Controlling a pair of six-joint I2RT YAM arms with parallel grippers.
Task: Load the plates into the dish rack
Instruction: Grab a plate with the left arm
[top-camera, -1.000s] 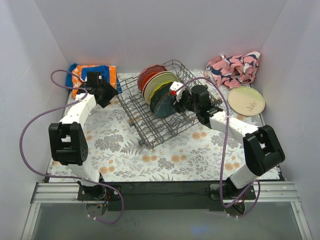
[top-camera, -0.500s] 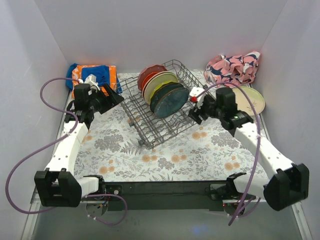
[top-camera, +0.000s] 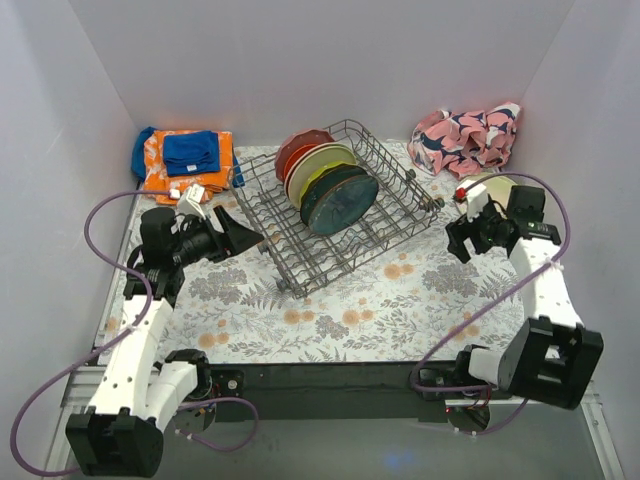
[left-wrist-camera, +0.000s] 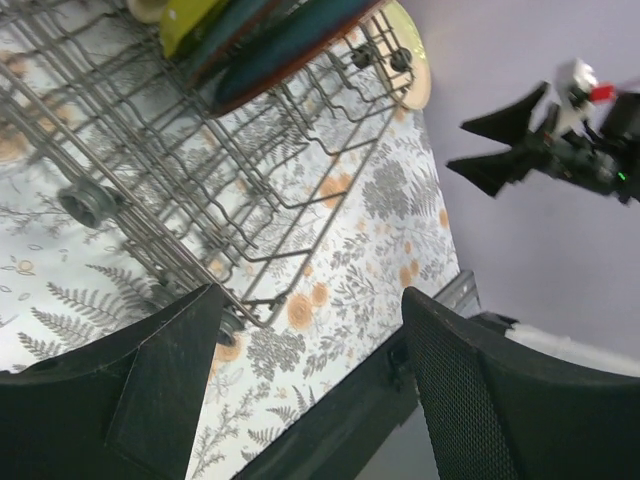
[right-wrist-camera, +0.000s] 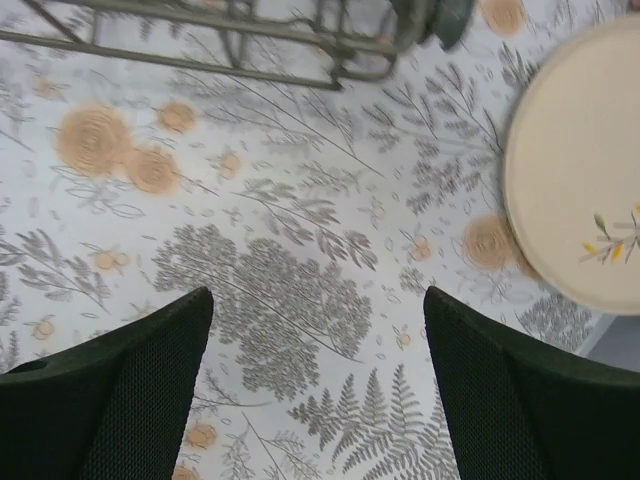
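The grey wire dish rack (top-camera: 395, 205) stands mid-table, with several plates (top-camera: 330, 190) upright in its tines: red, cream, yellow-green, teal and slate-blue. A cream plate with a twig mark (top-camera: 480, 184) lies flat at the right, mostly hidden by my right arm. It shows in the right wrist view (right-wrist-camera: 585, 170) and, past the rack (left-wrist-camera: 200, 170), in the left wrist view (left-wrist-camera: 415, 70). My left gripper (top-camera: 245, 235) is open and empty beside the rack's left corner. My right gripper (top-camera: 456, 238) is open and empty over the tablecloth between the rack and the cream plate.
A folded orange-blue cloth (top-camera: 185, 158) lies at the far left. A crumpled pink patterned cloth (top-camera: 465, 135) lies at the far right. White walls close in the left, right and back. The table's near edge is a black bar (top-camera: 330, 385).
My left arm has pulled back from the far left corner to the rack's near left side. My right arm has drawn away from the rack and swung right, over the cream plate.
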